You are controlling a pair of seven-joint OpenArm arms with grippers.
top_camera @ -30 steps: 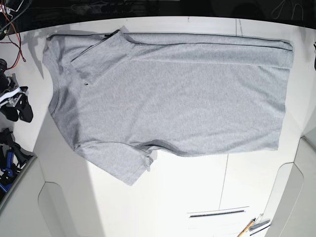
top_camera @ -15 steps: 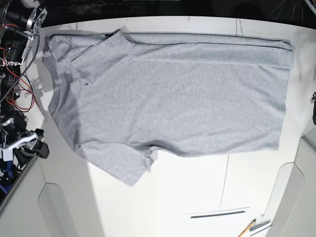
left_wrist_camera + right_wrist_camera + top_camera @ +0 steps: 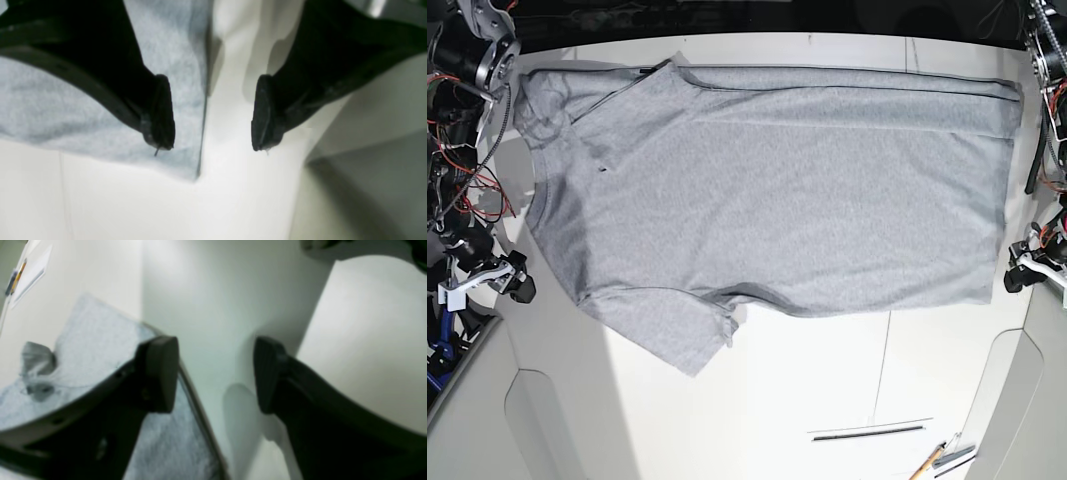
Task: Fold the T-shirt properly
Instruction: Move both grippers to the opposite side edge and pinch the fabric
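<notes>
- Both arms just swung in: left gripper (image 3: 213,113) by the shirt's (image 3: 777,190) hem corner, right gripper (image 3: 215,373) at the collar end.
- Both sets of jaws spread wide, holding nothing.
- Shirt's flat on the table (image 3: 827,380), one side already folded; looks like the next grab's coming.

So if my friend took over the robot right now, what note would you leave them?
Left tool: open, holding nothing, hanging over the T-shirt at its bottom-hem corner, one finger above the cloth, one above the bare table.
Right tool: open, holding nothing, at the collar-side edge of the shirt.
T-shirt: lies spread flat on the white table, collar toward the right arm, hem toward the left arm. The far long side and far sleeve are already folded in over the body.
Left to do: near sleeve still sticks out; fold that side in, then fold the shirt across its length. Neither tool has grasped yet.
</notes>
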